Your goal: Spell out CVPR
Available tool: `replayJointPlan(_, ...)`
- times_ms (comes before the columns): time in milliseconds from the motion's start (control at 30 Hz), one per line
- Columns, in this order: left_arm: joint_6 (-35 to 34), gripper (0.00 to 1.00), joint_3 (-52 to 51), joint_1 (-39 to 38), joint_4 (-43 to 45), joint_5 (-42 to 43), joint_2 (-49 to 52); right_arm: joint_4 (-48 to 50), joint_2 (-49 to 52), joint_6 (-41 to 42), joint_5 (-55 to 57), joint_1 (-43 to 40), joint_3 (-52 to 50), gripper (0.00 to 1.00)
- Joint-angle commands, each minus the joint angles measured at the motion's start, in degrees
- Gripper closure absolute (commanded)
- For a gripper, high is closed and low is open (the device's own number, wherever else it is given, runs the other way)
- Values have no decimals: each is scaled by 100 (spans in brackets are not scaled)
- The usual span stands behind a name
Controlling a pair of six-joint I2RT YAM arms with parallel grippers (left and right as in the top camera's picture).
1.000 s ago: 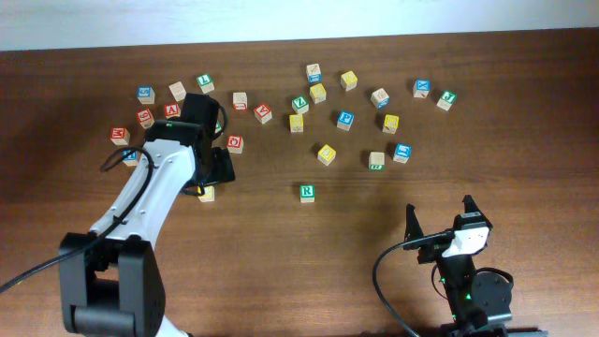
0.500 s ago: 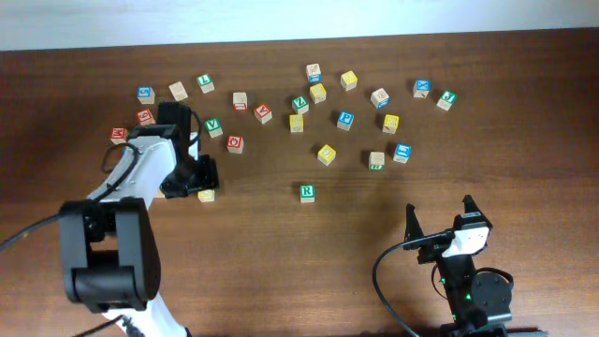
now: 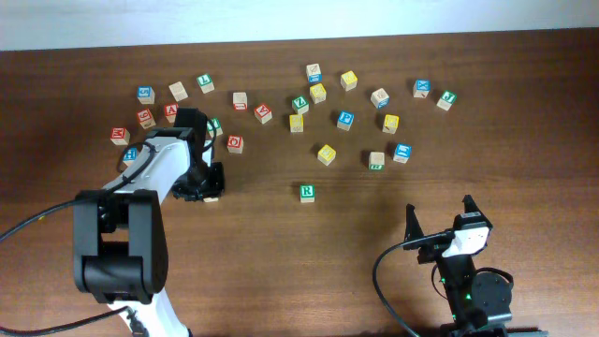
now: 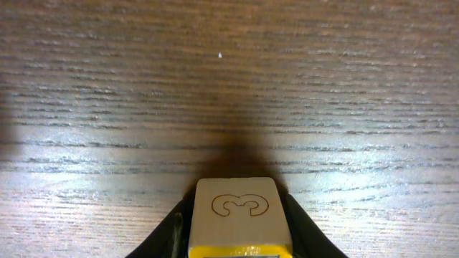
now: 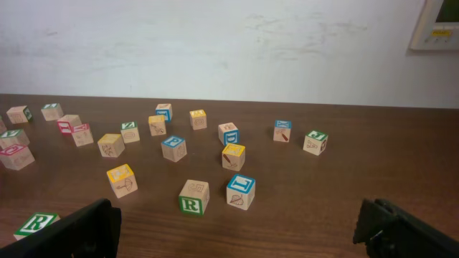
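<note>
The left hand [image 3: 207,186], having swung back, is now gripping the yellow-edged block [image 4: 237,215] on the worktop [image 3: 374,253], well left of the green R block [image 3: 307,192]. It is probably fetching a letter. The right hand [image 3: 438,217] is idling wide open, empty.

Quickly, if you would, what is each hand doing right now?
Left hand: closed on the yellow-edged block.
Right hand: open, holding nothing.

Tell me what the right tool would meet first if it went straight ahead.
Probably the blue-topped block, almost centred ahead of the right tool; depth and height are unclear.
</note>
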Motion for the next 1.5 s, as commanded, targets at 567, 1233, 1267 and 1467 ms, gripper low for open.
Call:
replayJointPlan(567,-1226,74,398,-1952,-713,-632,74,-28,-37,20,68,-28,-31,2)
replayJointPlan(1233,-1349,47,1113,-1934,-1220,-387,72,-28,-37,20,68,-28,-31,2)
replayJointPlan(1267,-1344,34,1550,-1934,-1488,-387,72,-28,-37,20,68,-28,-31,2)
replayJointPlan(1467,-1541,6,3674,-776,-2212,-341,72,-28,-37,20,68,-28,-31,2)
